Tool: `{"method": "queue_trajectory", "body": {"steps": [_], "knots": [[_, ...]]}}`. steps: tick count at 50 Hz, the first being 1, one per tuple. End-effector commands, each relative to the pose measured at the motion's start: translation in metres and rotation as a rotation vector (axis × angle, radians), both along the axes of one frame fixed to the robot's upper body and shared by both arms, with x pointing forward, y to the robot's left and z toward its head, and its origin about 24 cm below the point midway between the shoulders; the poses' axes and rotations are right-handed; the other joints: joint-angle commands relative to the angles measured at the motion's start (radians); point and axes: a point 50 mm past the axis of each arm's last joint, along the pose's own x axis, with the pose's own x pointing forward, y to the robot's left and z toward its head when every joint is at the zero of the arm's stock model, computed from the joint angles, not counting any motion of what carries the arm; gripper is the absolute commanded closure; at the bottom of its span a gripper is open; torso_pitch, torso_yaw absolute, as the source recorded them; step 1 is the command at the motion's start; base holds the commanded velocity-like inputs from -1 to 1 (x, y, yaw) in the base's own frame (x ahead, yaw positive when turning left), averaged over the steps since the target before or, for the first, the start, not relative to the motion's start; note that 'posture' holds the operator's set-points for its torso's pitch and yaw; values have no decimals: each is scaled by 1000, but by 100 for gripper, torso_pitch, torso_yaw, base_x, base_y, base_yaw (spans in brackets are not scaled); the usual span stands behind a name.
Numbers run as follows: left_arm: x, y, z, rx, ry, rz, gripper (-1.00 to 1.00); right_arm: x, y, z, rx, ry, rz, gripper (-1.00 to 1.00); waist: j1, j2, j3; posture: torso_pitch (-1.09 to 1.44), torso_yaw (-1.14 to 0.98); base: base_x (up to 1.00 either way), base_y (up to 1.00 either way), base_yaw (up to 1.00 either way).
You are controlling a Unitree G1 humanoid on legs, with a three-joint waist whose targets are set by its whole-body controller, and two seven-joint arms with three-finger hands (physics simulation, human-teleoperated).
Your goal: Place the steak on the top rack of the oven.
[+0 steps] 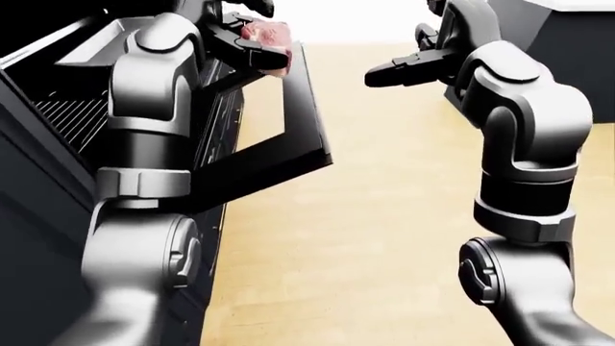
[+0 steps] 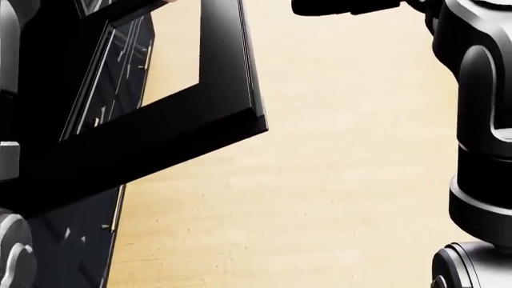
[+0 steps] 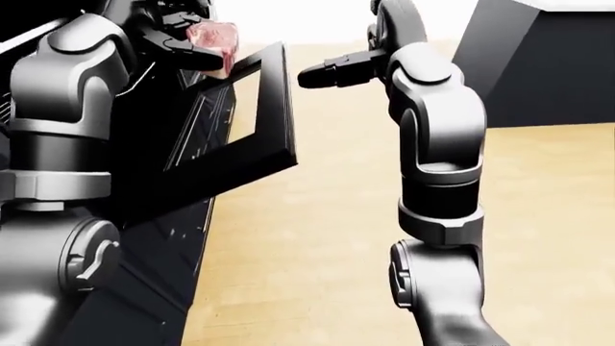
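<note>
Head view cuts off steak (image 1: 266, 34), left hand (image 1: 240, 45) gripping

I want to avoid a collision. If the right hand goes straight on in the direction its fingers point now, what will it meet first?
Probably the oven door: the right hand points toward the view's left, at the door's edge. Depth is unclear, so it might pass beside it.

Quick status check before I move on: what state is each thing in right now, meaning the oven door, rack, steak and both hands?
oven door: open, hanging out over the floor.
oven rack: inside the oven at the left-eye view's left edge, bare where it shows.
steak: held up above the open door, not yet on the rack.
left hand: fingers closed round the steak.
right hand: empty, fingers stretched out, touching nothing.
</note>
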Motion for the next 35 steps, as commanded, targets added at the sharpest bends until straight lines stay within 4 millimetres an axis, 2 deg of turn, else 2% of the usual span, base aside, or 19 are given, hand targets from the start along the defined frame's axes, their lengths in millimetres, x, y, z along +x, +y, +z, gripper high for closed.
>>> {"method": "queue_trajectory", "body": {"steps": [1, 3, 4, 10, 13, 17, 20, 22, 23, 25, 29, 30, 31, 32, 33, 35], "knots": [[-13, -1, 36, -10, -153, -6, 63, -8, 0, 24, -1, -110, 6, -100, 0, 1, -45, 0, 0, 0, 0, 0], [-13, -1, 38, -10, -154, -6, 63, -8, 0, 24, -2, -109, 7, -100, 1, -2, -43, 0, 0, 3, 0, 0], [-13, -1, 37, -11, -155, -7, 63, -8, 0, 23, -1, -109, 6, -100, 2, 6, -61, 0, 0, 5, 2, 0], [-13, -1, 39, -11, -156, -5, 63, -9, -1, 25, -1, -109, 7, -100, 4, 19, -56, 0, 0, 6, 3, 0], [-13, -1, 39, -12, -156, -6, 62, -10, -1, 25, -2, -109, 5, -100, 4, 18, -54, 0, 0, 5, 3, 0], [-13, -1, 39, -13, -155, -7, 63, -10, -1, 23, -1, -108, 5, -100, 6, 1, -54, 0, 0, 6, 3, 0], [-13, 0, 38, -12, -155, -6, 64, -10, -1, 22, 1, -107, 5, -100, 7, -6, -63, 0, 0, 6, 3, 0], [-13, -1, 37, -12, -154, -7, 64, -10, -1, 20, 1, -106, 6, -100, 8, -30, -46, 0, 0, 7, 3, 0], [-14, -1, 37, -13, -153, -7, 64, -10, -1, 20, 1, -106, 6, -100, 6, -35, -49, 0, 0, 6, 4, 0], [-13, 0, 37, -13, -153, -6, 64, -10, 0, 20, 1, -104, 5, -100, 3, -25, -56, 0, 0, 6, 3, 0], [-13, 0, 36, -14, -153, -5, 65, -9, 1, 19, 2, -103, 7, -100, 1, 16, -38, 0, 0, 5, 3, 0], [-13, 1, 36, -14, -154, -4, 65, -9, 1, 19, 2, -103, 8, -100, -1, 31, -39, 0, 0, 6, 2, 0], [-13, 1, 37, -14, -154, -4, 65, -9, 1, 20, 2, -104, 8, -100, -6, 57, -45, 0, 0, 7, 4, 0], [-13, 1, 37, -14, -154, -3, 65, -9, 1, 20, 2, -104, 8, -100, -10, 94, -57, 0, 0, 5, 2, 0], [-13, 1, 37, -14, -154, -4, 65, -9, 1, 20, 2, -104, 9, -100, -10, 81, -61, 0, 0, 6, 3, 0], [-14, 1, 37, -15, -155, -4, 65, -9, 1, 19, 2, -103, 8, -100, -10, 80, -56, 0, 0, 5, 3, 0]]}}
